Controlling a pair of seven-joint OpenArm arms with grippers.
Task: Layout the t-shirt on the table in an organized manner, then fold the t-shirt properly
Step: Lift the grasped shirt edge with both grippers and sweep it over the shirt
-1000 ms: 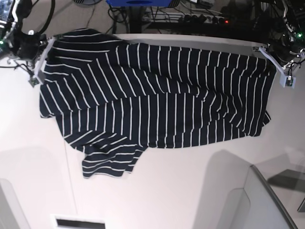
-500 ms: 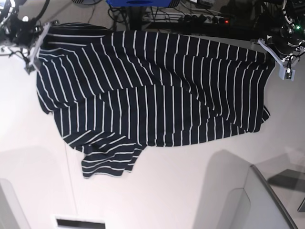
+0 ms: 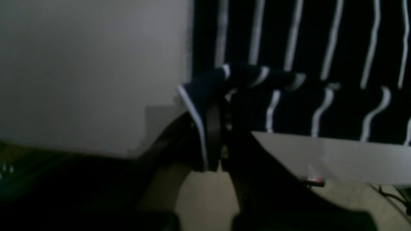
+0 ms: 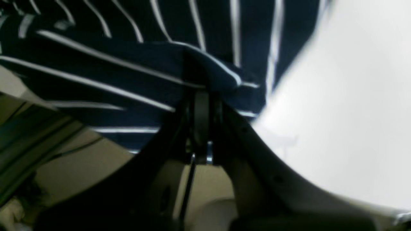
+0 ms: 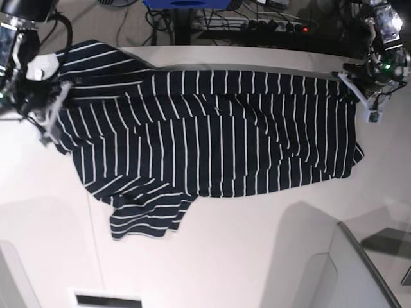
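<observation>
The shirt [image 5: 212,138] was spread across the table [image 5: 244,250], one sleeve bunched. The left gripper [image 3: 221,106] and right gripper [image 4: 200,93] were each clamped on a far corner. Layout was judged unfinished; further stretching and flattening was judged necessary.

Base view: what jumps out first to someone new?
The t-shirt, dark with thin white stripes, sprawls across most of the white table, one sleeve crumpled at the near left. The left gripper and right gripper each pinch a far corner, at opposite ends.
</observation>
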